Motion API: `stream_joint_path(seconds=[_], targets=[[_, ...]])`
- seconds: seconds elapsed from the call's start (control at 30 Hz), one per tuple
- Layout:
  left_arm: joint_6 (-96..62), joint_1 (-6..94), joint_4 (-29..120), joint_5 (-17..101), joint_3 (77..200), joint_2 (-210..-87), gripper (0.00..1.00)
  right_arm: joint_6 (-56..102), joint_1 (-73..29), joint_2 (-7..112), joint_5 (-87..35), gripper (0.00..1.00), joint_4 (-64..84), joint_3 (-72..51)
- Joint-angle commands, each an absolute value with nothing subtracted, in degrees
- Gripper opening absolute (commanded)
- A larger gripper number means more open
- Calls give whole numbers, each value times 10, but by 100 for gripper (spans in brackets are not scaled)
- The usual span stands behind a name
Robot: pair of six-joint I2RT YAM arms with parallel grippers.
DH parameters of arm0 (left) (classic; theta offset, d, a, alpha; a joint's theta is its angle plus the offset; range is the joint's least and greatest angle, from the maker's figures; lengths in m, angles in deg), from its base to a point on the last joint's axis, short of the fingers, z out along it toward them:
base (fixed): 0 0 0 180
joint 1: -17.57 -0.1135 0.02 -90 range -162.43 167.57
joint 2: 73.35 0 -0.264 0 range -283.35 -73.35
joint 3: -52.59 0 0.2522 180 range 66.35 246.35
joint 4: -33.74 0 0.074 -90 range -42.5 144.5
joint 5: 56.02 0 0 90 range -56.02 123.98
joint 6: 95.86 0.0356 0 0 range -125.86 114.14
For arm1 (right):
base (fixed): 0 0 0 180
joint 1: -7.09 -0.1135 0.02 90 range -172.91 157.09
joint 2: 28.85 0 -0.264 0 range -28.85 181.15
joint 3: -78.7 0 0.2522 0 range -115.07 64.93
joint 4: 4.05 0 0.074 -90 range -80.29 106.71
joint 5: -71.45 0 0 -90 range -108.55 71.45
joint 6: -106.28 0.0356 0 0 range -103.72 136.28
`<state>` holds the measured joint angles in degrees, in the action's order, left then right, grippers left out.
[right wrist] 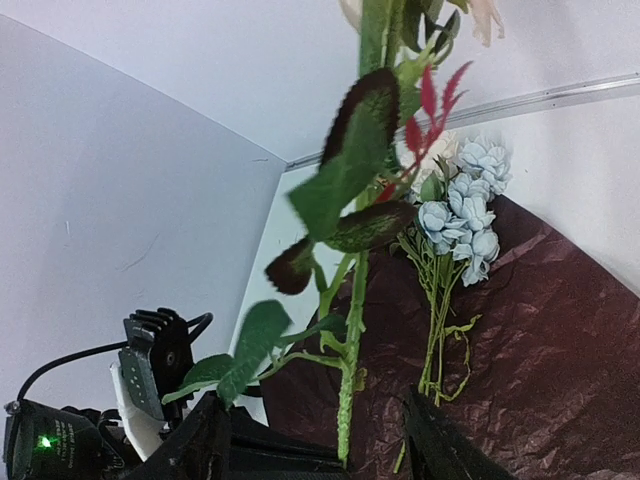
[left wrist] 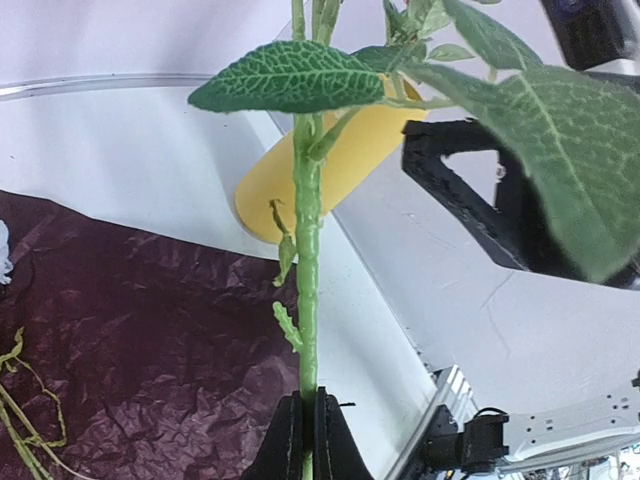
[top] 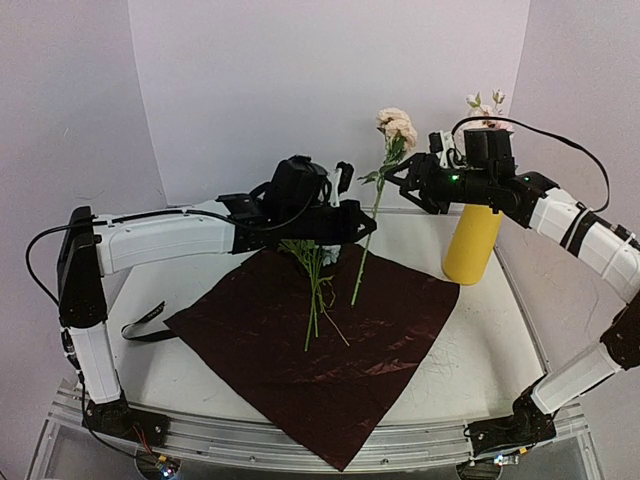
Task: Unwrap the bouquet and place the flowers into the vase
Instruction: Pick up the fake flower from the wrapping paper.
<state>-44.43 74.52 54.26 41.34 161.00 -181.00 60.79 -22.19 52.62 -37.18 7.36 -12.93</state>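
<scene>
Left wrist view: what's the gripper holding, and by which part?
One flower, clamped on its green stem below the leaves by the shut left gripper. The right gripper stands open close to the same stem, not gripping.

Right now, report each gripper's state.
Left gripper: closed on a flower stem.
Right gripper: open, a stem standing just in front of its jaws, not gripped.

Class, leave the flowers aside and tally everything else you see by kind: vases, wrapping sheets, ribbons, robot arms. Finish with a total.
Yellow vase: 1
Dark red wrapping sheet: 1
Black ribbon: 1
Robot arms: 2 (left arm, right arm)
Total: 5
</scene>
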Motion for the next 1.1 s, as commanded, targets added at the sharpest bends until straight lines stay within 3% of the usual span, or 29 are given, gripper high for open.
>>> stream_joint_path(seconds=[0.0, 0.2, 0.47, 0.6, 0.7, 0.83, 0.93, 1.0, 1.07], targets=[[-462, 747, 432, 453, 1577, -1768, 0, 614, -219, 516, -372, 59, 53, -147], [-474, 747, 388, 493, 1558, -1763, 0, 603, -216, 520, -382, 56, 52, -160], [-469, 756, 382, 521, 1570, -1768, 0, 591, -211, 508, -388, 42, 52, -160], [-466, 763, 381, 525, 1578, -1769, 0, 589, -206, 503, -390, 40, 53, -160], [-465, 767, 381, 524, 1581, -1769, 0, 587, -201, 496, -392, 19, 53, -157], [-463, 771, 380, 525, 1583, -1770, 0, 585, -196, 482, -382, 15, 54, -150], [-461, 774, 380, 525, 1589, -1771, 1, 585, -189, 473, -387, 1, 55, -140], [-460, 774, 380, 524, 1589, -1771, 6, 585, -185, 467, -389, 0, 55, -135], [-459, 775, 380, 520, 1586, -1772, 20, 581, -183, 460, -388, 0, 56, -131]])
